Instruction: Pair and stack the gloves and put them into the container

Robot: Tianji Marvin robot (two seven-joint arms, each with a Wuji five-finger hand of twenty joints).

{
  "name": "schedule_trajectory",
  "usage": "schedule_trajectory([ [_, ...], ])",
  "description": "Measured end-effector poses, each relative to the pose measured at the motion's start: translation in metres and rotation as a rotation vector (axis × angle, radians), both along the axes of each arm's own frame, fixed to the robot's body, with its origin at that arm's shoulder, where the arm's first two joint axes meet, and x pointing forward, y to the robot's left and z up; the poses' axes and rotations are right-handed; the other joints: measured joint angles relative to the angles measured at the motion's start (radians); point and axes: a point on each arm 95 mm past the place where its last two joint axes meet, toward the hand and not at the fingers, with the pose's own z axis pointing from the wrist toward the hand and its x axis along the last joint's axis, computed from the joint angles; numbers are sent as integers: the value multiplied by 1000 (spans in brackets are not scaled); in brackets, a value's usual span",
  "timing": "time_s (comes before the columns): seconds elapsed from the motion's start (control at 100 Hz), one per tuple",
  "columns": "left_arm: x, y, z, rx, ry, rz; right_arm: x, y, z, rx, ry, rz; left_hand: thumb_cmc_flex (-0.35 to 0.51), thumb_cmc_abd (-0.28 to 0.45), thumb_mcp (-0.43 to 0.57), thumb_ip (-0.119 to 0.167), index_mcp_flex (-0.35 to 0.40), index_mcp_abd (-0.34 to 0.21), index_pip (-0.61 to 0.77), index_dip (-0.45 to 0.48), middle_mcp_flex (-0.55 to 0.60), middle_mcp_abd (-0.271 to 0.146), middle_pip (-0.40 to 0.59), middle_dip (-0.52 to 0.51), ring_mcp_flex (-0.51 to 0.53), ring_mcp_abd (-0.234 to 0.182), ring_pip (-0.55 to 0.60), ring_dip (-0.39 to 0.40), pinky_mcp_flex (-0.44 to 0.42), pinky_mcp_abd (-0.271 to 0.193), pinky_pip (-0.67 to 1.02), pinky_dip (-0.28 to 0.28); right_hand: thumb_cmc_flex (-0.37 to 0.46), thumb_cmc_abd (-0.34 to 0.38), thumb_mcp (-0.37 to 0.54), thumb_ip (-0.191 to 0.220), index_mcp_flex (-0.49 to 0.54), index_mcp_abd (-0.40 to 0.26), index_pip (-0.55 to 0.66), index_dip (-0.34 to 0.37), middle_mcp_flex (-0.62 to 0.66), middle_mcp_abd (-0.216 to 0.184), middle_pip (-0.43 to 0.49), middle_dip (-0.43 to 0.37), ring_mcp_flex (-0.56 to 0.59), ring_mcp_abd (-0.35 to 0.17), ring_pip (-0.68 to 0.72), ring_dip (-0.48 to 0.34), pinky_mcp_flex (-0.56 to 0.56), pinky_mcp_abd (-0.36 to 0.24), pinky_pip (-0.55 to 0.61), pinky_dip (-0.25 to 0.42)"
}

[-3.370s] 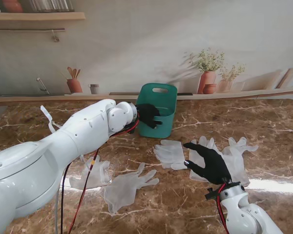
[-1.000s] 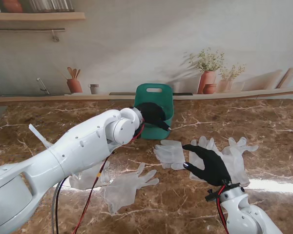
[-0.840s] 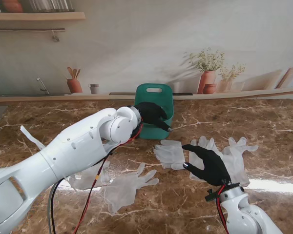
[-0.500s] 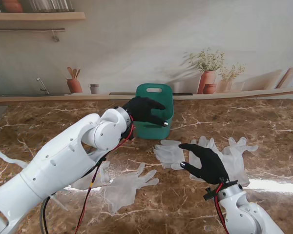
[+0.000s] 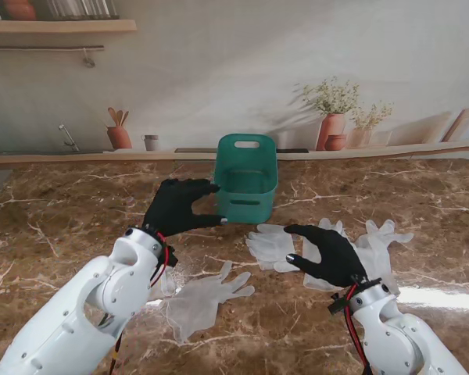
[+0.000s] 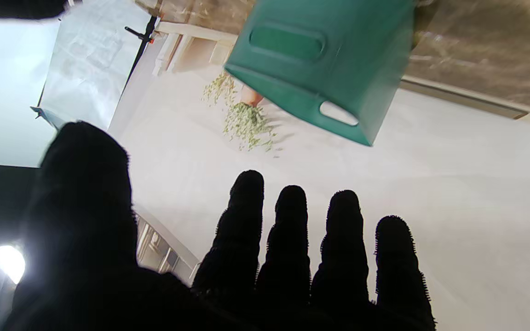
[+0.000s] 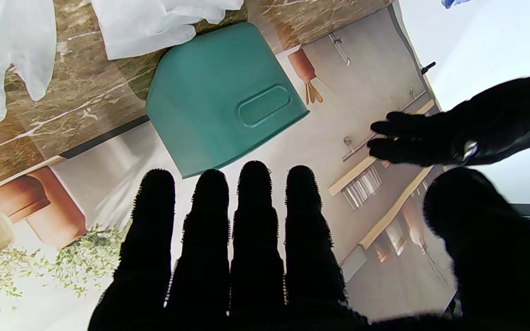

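Note:
The green container (image 5: 246, 178) stands upright at the back of the marble table; I also see it in the left wrist view (image 6: 329, 59) and the right wrist view (image 7: 219, 105). My left hand (image 5: 180, 207) hovers just left of it, open, fingers spread, holding nothing. My right hand (image 5: 324, 254) is open too, hanging over a pile of translucent white gloves (image 5: 379, 246). Another glove (image 5: 270, 244) lies between the pile and the container. One more glove (image 5: 203, 297) lies nearer to me, and another (image 5: 162, 283) is partly hidden behind my left arm.
A wall with a low ledge (image 5: 78, 158) runs behind the table, right behind the container. Bare marble (image 5: 55, 211) stretches to the left of my left hand. In the right wrist view my left hand (image 7: 453, 133) shows beside the container.
My left hand has drawn back from the container, toward me and to the left. The container has turned to stand square. My right hand has lifted slightly.

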Motion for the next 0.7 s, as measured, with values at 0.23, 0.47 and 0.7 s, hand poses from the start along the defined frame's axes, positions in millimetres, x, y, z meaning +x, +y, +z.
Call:
schedule_trajectory([
  [0.23, -30, 25, -26, -10, 46, 28, 5, 7, -4, -31, 40, 27, 0, 0, 0, 0, 0, -1, 8, 0, 0, 0, 0, 0, -10, -1, -13, 0, -1, 0, -27, 0, 0, -9, 0, 0, 0, 0, 0, 0, 0, 0, 0, 0, 0, 0, 0, 0, 1, -1, 0, 0],
  [0.47, -44, 33, -30, 11, 56, -49, 8, 11, -11, -47, 71, 26, 25, -1, 0, 0, 0, -13, 8, 0, 0, 0, 0, 0, -10, -3, -14, 0, -1, 0, -66, 0, 0, -11, 11, 0, 0, 0, 0, 0, 0, 0, 0, 0, 0, 0, 0, 0, 1, -1, 0, 0],
  [0.7, -55, 35, -39, 81, 100, -140, 10, 16, -14, -62, 76, 37, 65, -51, 54, 1, 0, -54, 11, 10, 0, -1, 0, 0, -35, -27, -28, 0, -11, 3, -192, 62, 0, -69, 28, 0, 0, 0, 0, 0, 0, -1, 0, 0, 0, 0, 0, 0, 1, -1, 0, 0],
])
